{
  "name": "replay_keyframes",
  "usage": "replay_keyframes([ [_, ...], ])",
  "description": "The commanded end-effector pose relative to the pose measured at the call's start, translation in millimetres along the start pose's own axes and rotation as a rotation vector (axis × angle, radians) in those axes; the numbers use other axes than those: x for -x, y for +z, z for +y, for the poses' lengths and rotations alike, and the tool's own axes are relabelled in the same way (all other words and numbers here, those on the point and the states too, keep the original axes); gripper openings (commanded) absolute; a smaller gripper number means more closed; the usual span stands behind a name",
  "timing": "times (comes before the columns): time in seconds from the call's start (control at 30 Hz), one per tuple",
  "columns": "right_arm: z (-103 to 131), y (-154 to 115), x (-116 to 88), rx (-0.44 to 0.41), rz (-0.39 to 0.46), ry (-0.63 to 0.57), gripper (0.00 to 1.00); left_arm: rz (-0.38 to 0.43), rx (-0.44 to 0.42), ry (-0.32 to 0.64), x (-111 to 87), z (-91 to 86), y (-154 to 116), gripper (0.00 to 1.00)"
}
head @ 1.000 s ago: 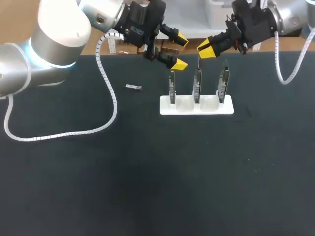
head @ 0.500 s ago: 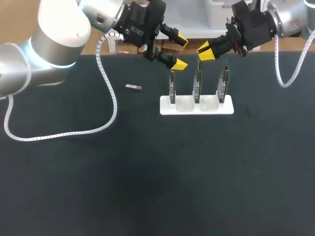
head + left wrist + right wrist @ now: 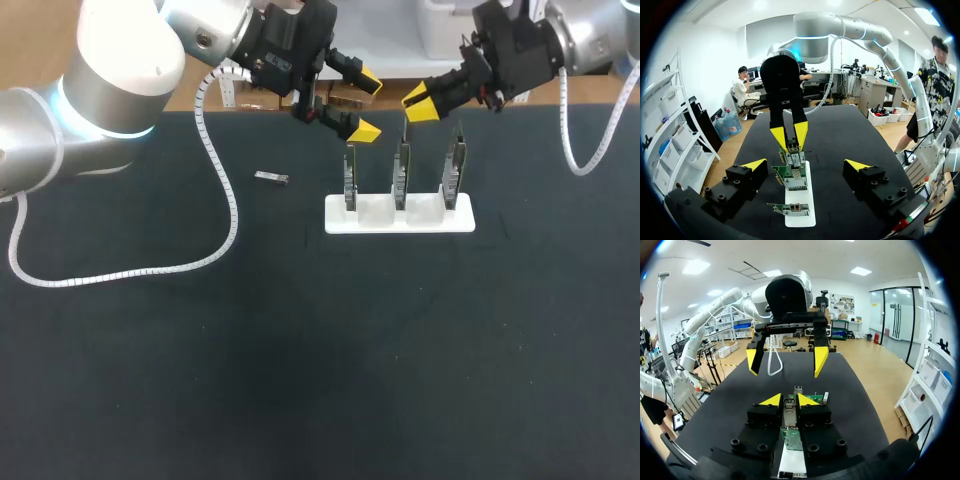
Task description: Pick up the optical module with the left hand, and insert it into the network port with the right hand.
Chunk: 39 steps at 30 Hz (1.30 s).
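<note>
My right gripper (image 3: 420, 102) hangs over the middle circuit board (image 3: 400, 172) of the white holder (image 3: 400, 218). In the right wrist view the gripper (image 3: 790, 400) is shut on a small silver optical module (image 3: 789, 408), with a green board (image 3: 791, 437) right under it. My left gripper (image 3: 367, 105) hovers open above the left board (image 3: 350, 175), nothing between its fingers, facing the right gripper (image 3: 790, 136) across the holder (image 3: 805, 197). A second silver module (image 3: 270, 178) lies on the black table, left of the holder.
The third board (image 3: 455, 170) stands at the holder's right end. A white coiled cable (image 3: 215, 180) trails from my left arm across the table's left part. The black table surface (image 3: 330, 360) stretches toward the front.
</note>
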State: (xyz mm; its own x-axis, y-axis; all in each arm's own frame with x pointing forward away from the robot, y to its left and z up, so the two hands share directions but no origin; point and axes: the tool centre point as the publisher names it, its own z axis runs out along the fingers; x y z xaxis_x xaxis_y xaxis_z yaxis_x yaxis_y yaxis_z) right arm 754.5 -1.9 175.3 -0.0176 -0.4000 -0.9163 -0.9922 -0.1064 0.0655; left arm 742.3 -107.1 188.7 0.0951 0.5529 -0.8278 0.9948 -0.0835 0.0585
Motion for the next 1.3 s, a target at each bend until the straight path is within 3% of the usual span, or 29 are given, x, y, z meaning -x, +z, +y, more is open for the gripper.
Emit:
replay_keyframes([
  [0.03,-1.6,2.6,-2.7,0.004,-0.007,0.0,0.0,0.006,-0.005,-0.001,0.9,2.3,0.3,1.0],
  [1.3,-0.6,1.6,-0.4,-0.018,-0.022,-0.009,0.0,0.006,-0.005,-0.001,0.9,2.3,0.3,1.0],
])
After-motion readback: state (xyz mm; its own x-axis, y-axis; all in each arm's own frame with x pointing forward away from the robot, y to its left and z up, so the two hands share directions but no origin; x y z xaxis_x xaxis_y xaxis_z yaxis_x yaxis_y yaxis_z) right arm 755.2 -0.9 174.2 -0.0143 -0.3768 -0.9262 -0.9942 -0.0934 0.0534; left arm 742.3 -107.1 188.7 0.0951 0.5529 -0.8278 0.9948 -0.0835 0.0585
